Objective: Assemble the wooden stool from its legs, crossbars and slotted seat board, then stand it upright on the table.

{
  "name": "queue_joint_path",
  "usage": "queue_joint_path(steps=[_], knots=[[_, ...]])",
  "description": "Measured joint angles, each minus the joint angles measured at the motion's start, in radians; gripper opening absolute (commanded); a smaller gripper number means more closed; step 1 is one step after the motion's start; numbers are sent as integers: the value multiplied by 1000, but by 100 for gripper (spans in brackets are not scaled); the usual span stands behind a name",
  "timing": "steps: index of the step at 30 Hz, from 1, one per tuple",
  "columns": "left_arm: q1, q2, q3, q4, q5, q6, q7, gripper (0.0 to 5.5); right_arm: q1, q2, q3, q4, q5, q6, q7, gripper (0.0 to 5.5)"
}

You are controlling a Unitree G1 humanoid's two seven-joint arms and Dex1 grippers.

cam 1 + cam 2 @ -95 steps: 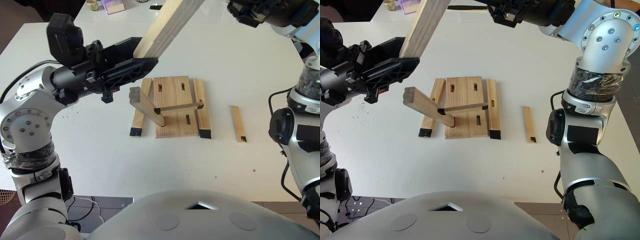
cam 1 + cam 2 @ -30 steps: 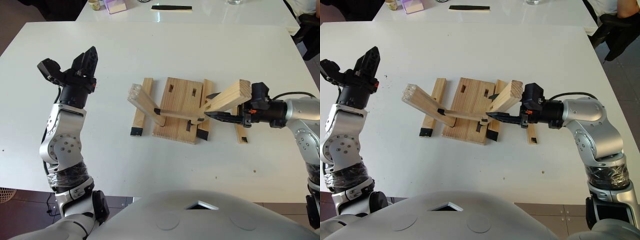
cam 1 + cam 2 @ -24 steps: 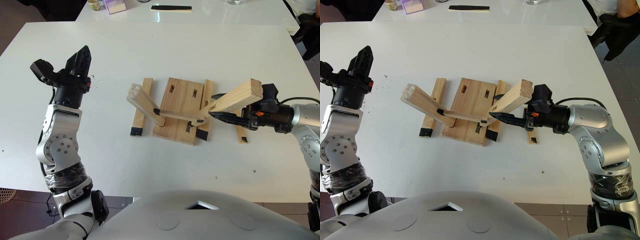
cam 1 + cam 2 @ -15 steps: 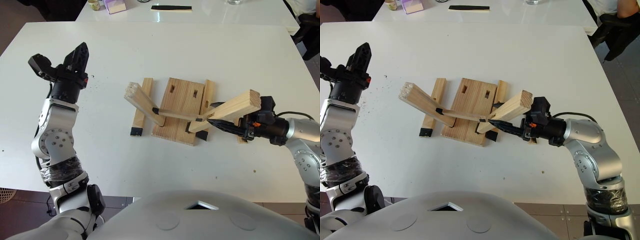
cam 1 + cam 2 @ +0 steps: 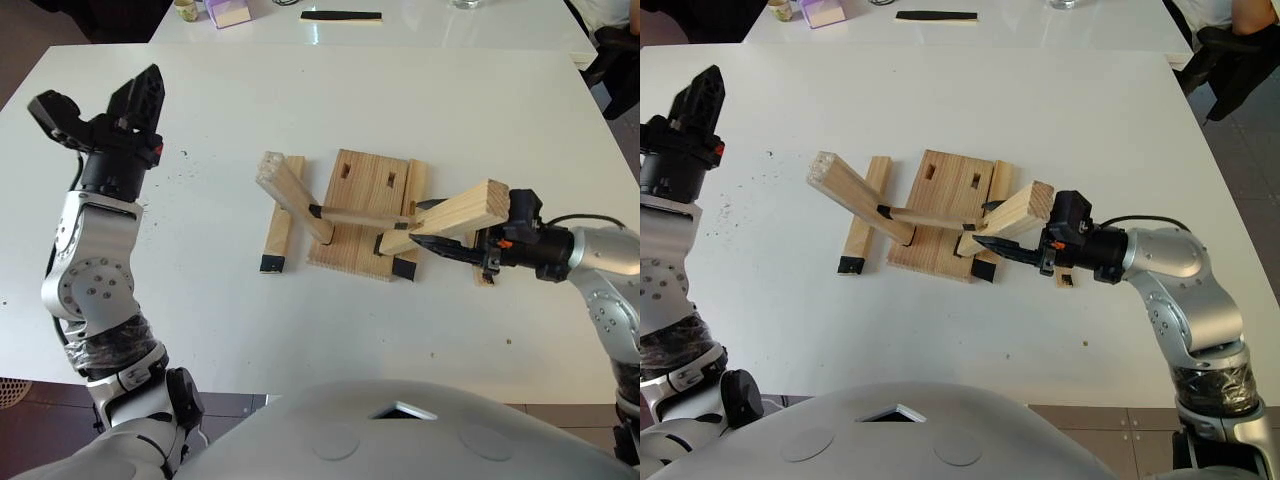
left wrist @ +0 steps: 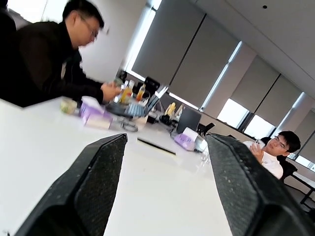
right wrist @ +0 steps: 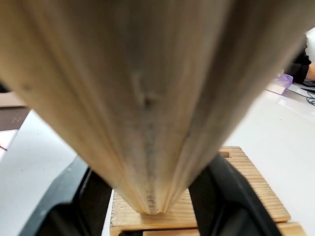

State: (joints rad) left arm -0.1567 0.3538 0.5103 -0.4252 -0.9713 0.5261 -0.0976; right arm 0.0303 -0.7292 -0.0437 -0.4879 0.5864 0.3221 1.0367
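My right gripper is shut on a thick wooden leg, held slanted just over the right side of the slotted seat board. In the right wrist view that leg sits between the black fingers. A thin crossbar runs from this leg's lower end to a second leg, which tilts up at the board's left. One leg lies flat left of the board, another along its right edge. My left gripper hangs open and empty, raised over the table's far left.
A loose crossbar lies on the table right of the board, partly under my right arm. A black strip and a purple box sit on the far table. Dark specks dot the white table at left.
My right gripper has come down and now holds at the board the leg my left gripper held up high before, and that leg now meets the crossbar. The left arm has swung farther left and down, now open.
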Motion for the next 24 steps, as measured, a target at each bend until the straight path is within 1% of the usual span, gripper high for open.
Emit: queue_joint_path(steps=[4, 6, 9, 10, 12, 14, 21, 22, 24], knots=[[-54, 16, -12, -149, -9, 9, 104, 297, -72, -27, 38, 18, -20, 39, 3, 203], [-83, 33, -40, -224, -15, 26, 159, 297, -90, -31, 45, 24, -21, 55, 6, 203], [-133, 41, -147, -375, -48, 81, 245, 297, -107, -44, 52, 45, -20, 73, 13, 203], [-140, 42, -171, -401, -58, 92, 254, 297, -112, -44, 53, 50, -19, 78, 14, 203], [-149, 42, -264, -476, -100, 125, 299, 297, -130, -45, 52, 69, -5, 105, 13, 203], [-152, 42, -334, -513, -111, 153, 325, 297, -140, -45, 56, 81, -2, 110, 16, 203], [-145, 28, -607, -499, 36, 279, 392, 297, -199, -44, 109, 115, -22, 107, 23, 203], [-145, 28, -618, -495, 41, 287, 394, 297, -202, -44, 112, 116, -23, 106, 23, 203], [-139, 33, -687, -479, 97, 323, 383, 297, -212, -42, 121, 120, -29, 106, 21, 203]])
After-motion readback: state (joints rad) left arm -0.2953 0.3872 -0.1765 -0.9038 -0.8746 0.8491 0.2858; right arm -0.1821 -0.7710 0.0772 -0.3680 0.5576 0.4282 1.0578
